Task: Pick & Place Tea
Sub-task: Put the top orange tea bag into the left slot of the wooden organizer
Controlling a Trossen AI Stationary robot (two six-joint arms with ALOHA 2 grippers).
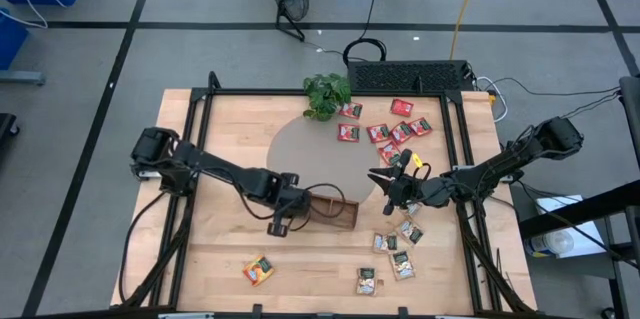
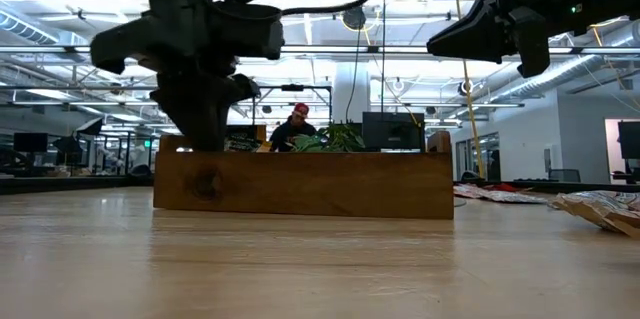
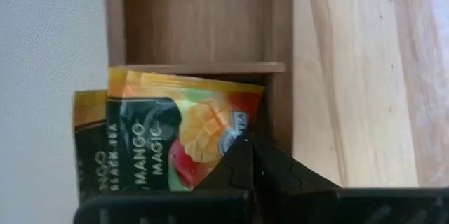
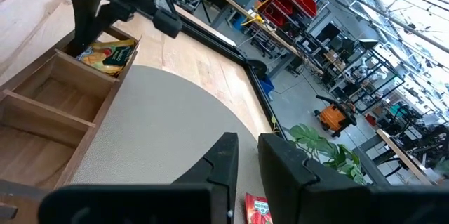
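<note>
A wooden tray [image 1: 335, 211] with compartments stands mid-table beside a grey round mat [image 1: 310, 154]. In its end compartment stand three orange-and-green mango tea packets [image 3: 168, 133], one [image 3: 90, 140] behind the other; the right wrist view shows them too [image 4: 105, 55]. My left gripper [image 3: 251, 155] is shut and points down into that compartment [image 1: 292, 211], its tips in front of the front packet's lower corner. My right gripper [image 1: 380, 177] hovers above the table, right of the tray. A narrow gap shows between its fingers [image 4: 249, 147], with nothing in it. My left gripper's shut fingertips [image 3: 242, 150] stand before the front packet's lower corner [image 3: 228, 129], coming from above. The packet faces the camera flat and is not between the fingers. Whether the tips touch it, I cannot tell.
Red tea packets [image 1: 385, 131] lie at the far right, beige ones [image 1: 400, 249] at the near right, and one orange packet [image 1: 258, 271] near the front edge. A potted plant [image 1: 327, 94] stands at the far edge. A person [image 2: 298, 124] sits beyond the table.
</note>
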